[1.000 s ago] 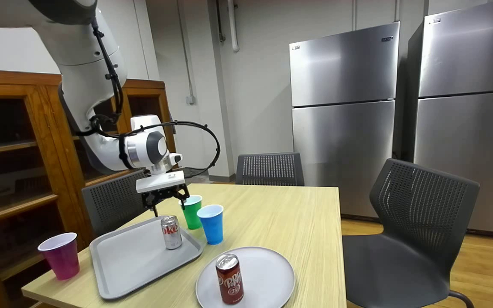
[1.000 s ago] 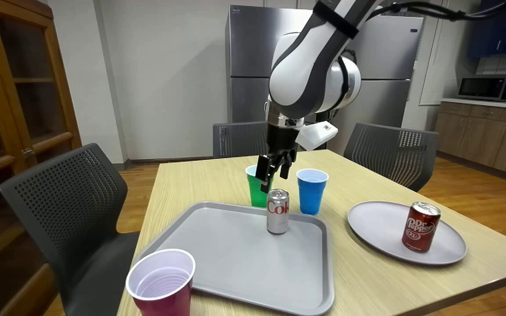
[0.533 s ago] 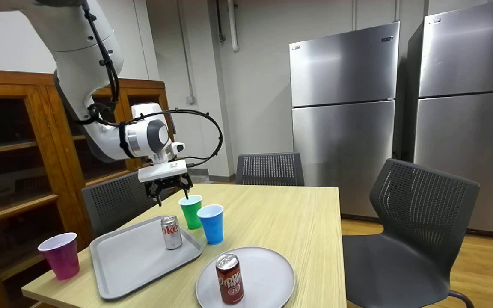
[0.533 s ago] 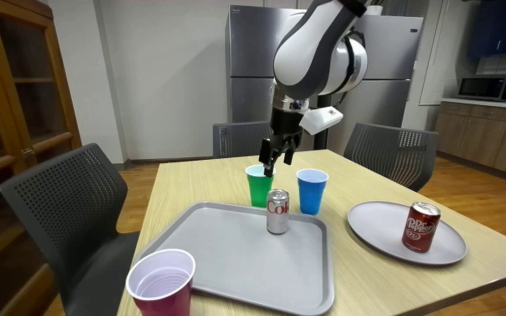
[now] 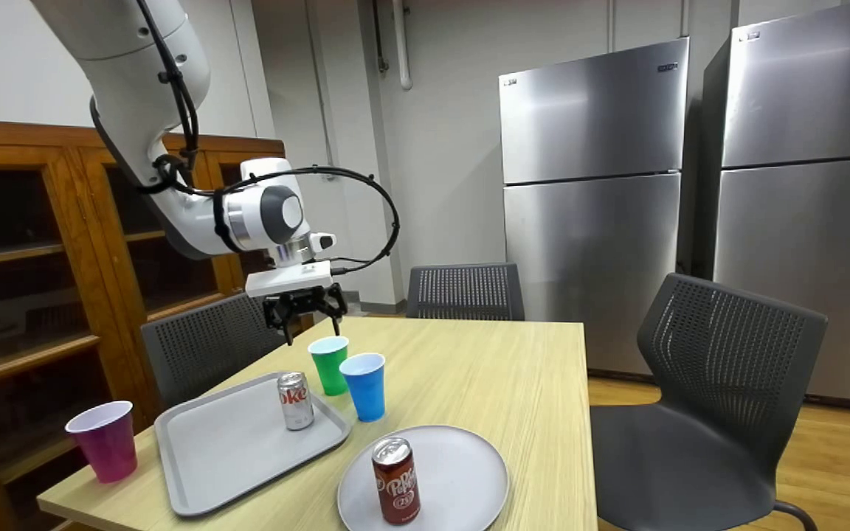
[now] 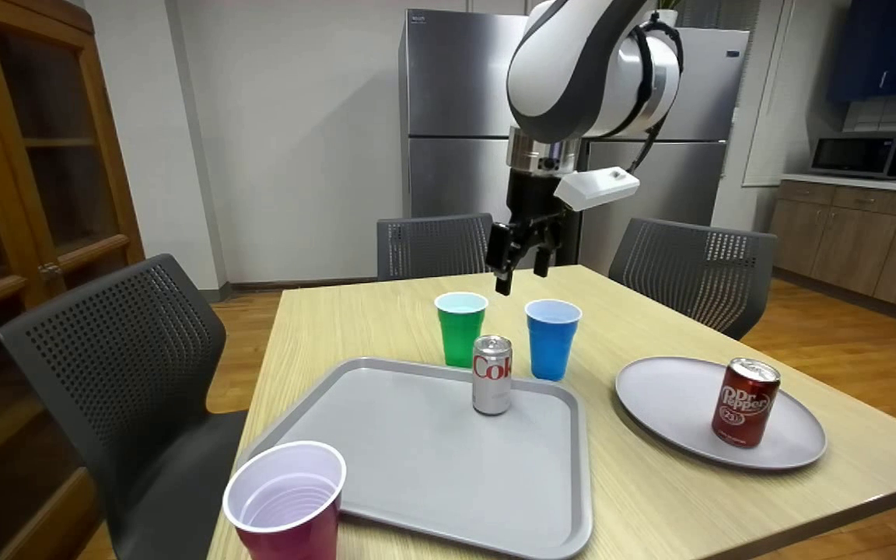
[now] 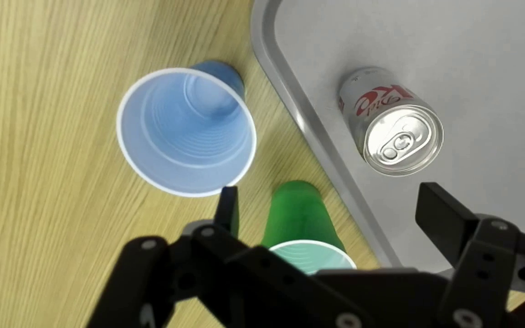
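Green cup (image 7: 300, 216) is partly hidden — wrist view — behind spread jaws.

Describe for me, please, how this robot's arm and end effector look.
The arm has rounded white segments with dark grey trim and a silvery collar. Black cables run along it, looping out near the wrist. The end effector is black, with two jointed fingers; a white box is mounted above them.

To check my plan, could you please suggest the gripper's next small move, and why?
I'd probably shift the gripper to centre it over the blue cup before lowering: its open jaws hang empty, and in the wrist view one fingertip overlaps that cup's rim.
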Controlling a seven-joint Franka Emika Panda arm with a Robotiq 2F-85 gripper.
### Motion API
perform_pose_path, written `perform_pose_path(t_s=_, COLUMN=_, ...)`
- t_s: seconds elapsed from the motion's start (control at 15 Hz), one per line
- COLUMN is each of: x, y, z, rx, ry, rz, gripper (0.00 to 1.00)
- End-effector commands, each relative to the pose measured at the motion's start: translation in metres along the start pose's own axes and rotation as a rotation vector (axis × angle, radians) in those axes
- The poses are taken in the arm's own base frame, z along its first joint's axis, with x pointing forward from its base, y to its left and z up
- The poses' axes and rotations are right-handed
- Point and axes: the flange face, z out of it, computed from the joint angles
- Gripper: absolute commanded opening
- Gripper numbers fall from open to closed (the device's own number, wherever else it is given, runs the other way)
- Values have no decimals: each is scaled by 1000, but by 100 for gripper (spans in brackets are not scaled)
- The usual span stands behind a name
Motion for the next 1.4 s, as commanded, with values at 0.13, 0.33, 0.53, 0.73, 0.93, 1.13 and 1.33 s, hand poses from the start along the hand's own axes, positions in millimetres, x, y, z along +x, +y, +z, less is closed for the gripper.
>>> perform_pose_path(t_s=0.13, x=-35, y=25, z=-26, rx=-25, ry=-4, rz=182, gripper=100)
perform_pose_path(t_s=0.33, x=-58, y=39, z=-26, rx=-37, ry=-28, rz=260, gripper=100)
perform_pose_path(t_s=0.53, x=-78, y=52, z=-25, rx=-46, ry=-51, rz=334, gripper=100)
perform_pose_path(t_s=0.73, x=-94, y=62, z=-26, rx=-63, ry=-65, rz=398, gripper=100)
perform_pose_path(t_s=0.93, x=-111, y=68, z=-29, rx=-80, ry=-75, rz=456, gripper=100)
perform_pose_path(t_s=1.13, x=-127, y=67, z=-30, rx=-100, ry=-89, rz=473, gripper=100)
perform_pose_path(t_s=1.33, x=-119, y=70, z=-20, rx=-83, ry=-86, rz=457, gripper=100)
